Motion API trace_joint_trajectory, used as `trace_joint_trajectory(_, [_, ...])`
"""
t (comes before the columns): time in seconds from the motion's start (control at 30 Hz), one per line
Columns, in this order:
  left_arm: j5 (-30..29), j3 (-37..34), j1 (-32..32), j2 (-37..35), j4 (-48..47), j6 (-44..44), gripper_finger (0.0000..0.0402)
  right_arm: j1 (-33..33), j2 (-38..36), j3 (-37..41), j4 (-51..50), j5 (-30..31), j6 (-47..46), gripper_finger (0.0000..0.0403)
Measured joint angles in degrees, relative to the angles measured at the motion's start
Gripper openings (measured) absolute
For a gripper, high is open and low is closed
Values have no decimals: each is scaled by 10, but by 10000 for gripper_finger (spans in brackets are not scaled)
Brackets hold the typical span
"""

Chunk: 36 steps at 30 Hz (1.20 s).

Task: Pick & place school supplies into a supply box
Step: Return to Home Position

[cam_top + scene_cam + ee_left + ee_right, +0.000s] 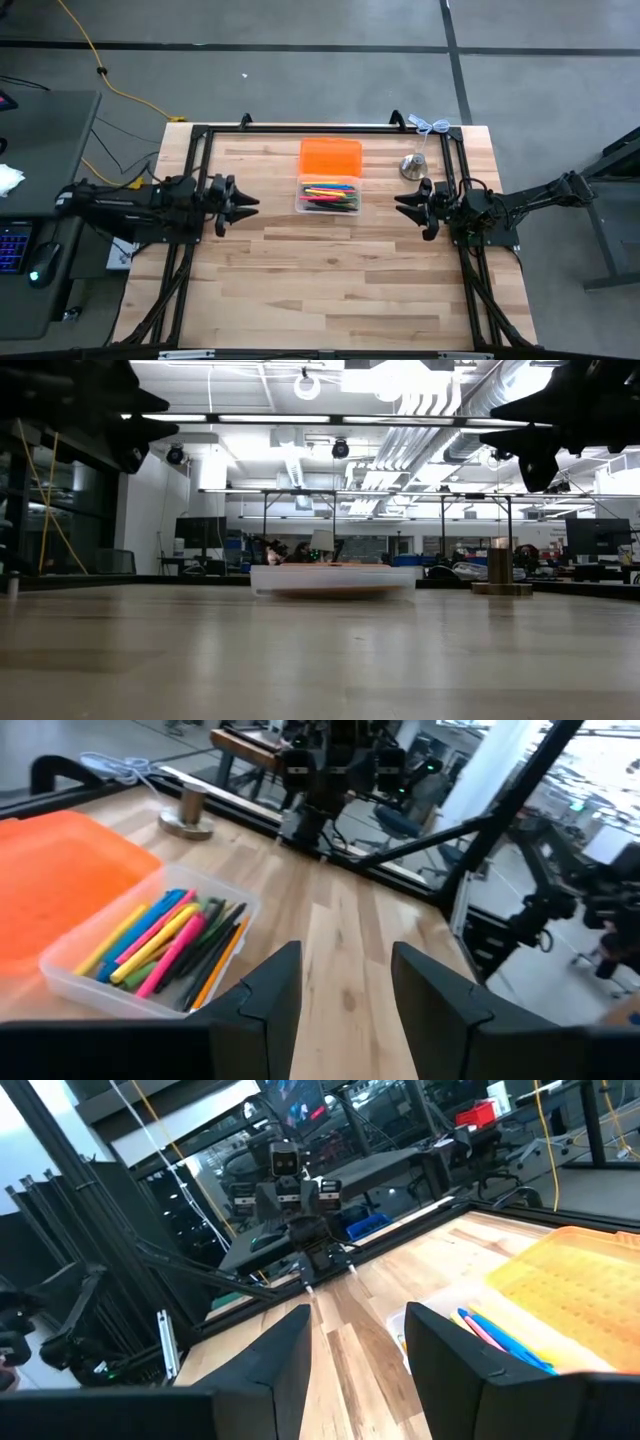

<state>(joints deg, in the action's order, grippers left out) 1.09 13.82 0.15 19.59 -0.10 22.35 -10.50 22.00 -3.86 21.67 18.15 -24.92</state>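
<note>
High view: the wooden table (330,290) is seen from straight above, with one arm at each side.
Supply box: the clear supply box (328,194) lies a little toward 12 o'clock from the table's middle, flat on the wood.
Long axis: the box runs from 9 o'clock to 3 o'clock, and the pens inside run the same way, side by side.
School supplies: the school supplies (330,192) all lie inside the box; yellow, pink, blue, green, orange and dark ones can be told in the left wrist view. Which ends are the tips, I cannot tell.
Orange piece: a bright orange rectangular piece (330,157) lies at 12 o'clock of the box, just beside its long side; nothing is seen on it.
Metal post: a metal post on a round flat base stands at about 2 o'clock of the box, apart from it.
Left gripper: the left gripper (252,203) is at 9 o'clock of the box, pointing toward 3 o'clock; its fingers stand part open with nothing between them.
Right gripper: the right gripper (400,203) is at 3 o'clock of the box, pointing toward 9 o'clock; its fingers are also part open and hold nothing.
Box and fingers: the box lies between the two grippers, near both but touched by neither.
Low view: both grippers hang above the table top.
</note>
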Motion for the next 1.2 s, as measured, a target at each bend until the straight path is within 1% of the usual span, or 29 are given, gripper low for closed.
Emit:
trace_joint_trajectory(0.13, [-76,0,-65,0,0,0,182,0,0,0,0,-12,10,140])
trace_joint_trajectory(0.27, [-118,0,-104,-2,-1,0,182,0,0,0,-1,-17,16,140])
trace_joint_trajectory(0.47, [-119,0,-107,-35,-41,0,182,0,0,0,-1,-22,19,140])
trace_joint_trajectory(0.67, [-106,0,-107,-98,-93,-10,182,0,0,0,-1,-22,20,140])
trace_joint_trajectory(0.93, [-106,0,-107,-188,-179,-15,182,0,0,0,-1,-23,33,140])
trace_joint_trajectory(1.2, [-104,-19,-107,-193,-187,-20,182,0,0,0,2,-35,31,140])
